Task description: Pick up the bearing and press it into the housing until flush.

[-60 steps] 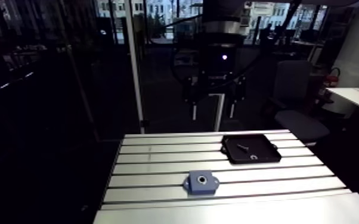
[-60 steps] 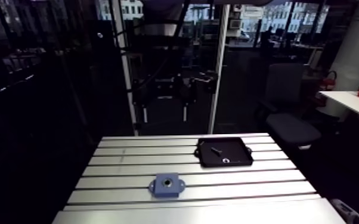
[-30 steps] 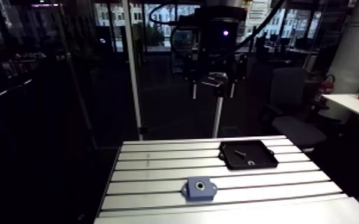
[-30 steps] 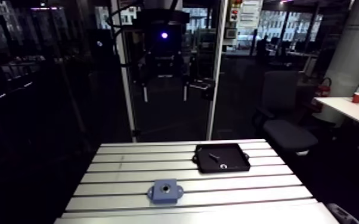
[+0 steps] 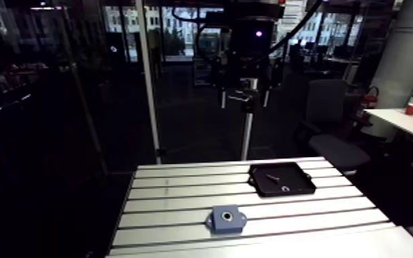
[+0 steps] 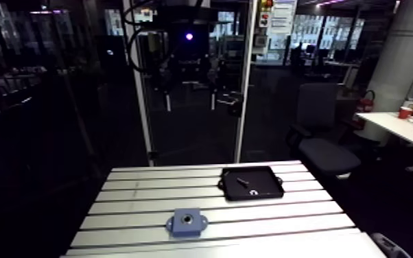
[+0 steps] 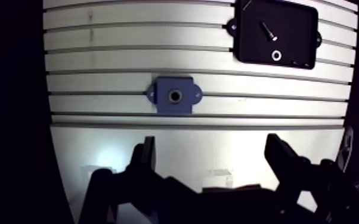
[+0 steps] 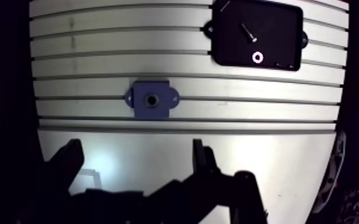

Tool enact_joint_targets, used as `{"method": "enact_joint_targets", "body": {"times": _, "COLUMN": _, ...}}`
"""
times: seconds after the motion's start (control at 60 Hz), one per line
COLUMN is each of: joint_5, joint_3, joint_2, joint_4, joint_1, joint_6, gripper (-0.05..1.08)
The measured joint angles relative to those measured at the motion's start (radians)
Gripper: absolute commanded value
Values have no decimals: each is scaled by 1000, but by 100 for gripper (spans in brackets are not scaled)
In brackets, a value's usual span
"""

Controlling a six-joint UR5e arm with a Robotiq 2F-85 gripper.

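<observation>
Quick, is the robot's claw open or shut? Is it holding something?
Gripper: open, holding nothing; the bearing lies in the black tray.

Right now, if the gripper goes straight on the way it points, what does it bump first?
Probably the bare table, short of the blue housing. Nothing else lies under the open gripper, though depth is unclear.

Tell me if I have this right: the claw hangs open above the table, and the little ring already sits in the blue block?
Not quite. The ring lies in the black tray, near a screw, not in the blue block. The wrist view shows it. The claw does hang open above the table.
</observation>
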Motion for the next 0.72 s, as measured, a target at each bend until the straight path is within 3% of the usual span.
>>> {"method": "enact_joint_targets", "body": {"times": 0.367, "joint_5": -7, "joint_3": -4, "joint_2": 9, "joint_4": -1, "joint_1": -8, "joint_6": 1, "gripper": 0}}
{"method": "enact_joint_targets", "body": {"times": 0.717, "joint_5": 1, "joint_3": -5, "joint_2": 16, "joint_4": -1, "joint_1": -9, "joint_6": 2, "gripper": 0}}
